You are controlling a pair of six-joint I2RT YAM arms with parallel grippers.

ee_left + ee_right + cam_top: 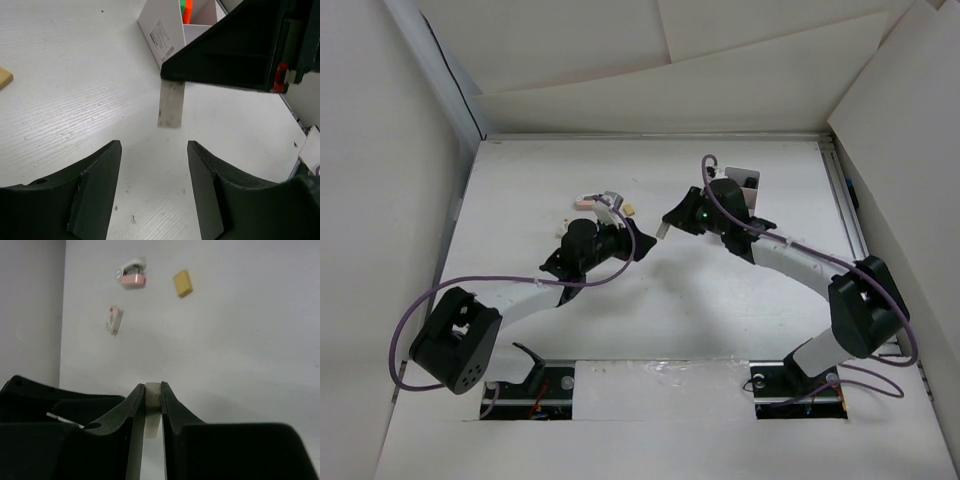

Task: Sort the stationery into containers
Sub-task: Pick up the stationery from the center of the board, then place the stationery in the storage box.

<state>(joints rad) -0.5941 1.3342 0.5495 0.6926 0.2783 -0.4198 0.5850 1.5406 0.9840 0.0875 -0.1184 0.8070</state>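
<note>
1. We see the left end effector with its fingers spread and nothing between them. It hangs over bare tabletop, well to the left of the white box.
2. The right end effector is pinching a flat white eraser, which is lifted clear of the tabletop. It sits between the white box and the left end effector.
3. The white box stands on the tabletop, with an orange marker showing inside it.
4. Farther left of the box than both end effectors, loose pieces lie on the tabletop: a yellow block, a pink-and-white item and a labelled white block, none touching another.
</note>
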